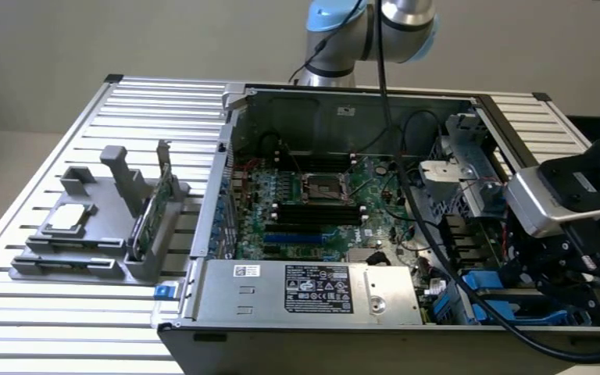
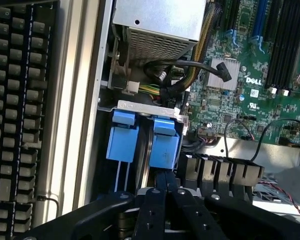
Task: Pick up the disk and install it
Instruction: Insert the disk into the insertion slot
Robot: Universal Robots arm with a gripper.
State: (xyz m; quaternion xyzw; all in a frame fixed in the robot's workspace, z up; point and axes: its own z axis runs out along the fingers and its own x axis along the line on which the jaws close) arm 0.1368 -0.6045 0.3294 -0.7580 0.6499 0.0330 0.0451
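Disk (image 2: 165, 149) in the drive bay (image 2: 150, 106), jaws clenched together at its blue edge

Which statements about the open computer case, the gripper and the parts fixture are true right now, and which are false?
1. The black gripper is beside the blue plastic drive carriers inside the black metal computer case. True.
2. The small square silver chip sits on the green motherboard. False: it lies on the grey plastic fixture outside the case.
3. The silver power supply box with a printed label is mounted in the case. True.
4. The case is closed. False: it is open, with the motherboard exposed.
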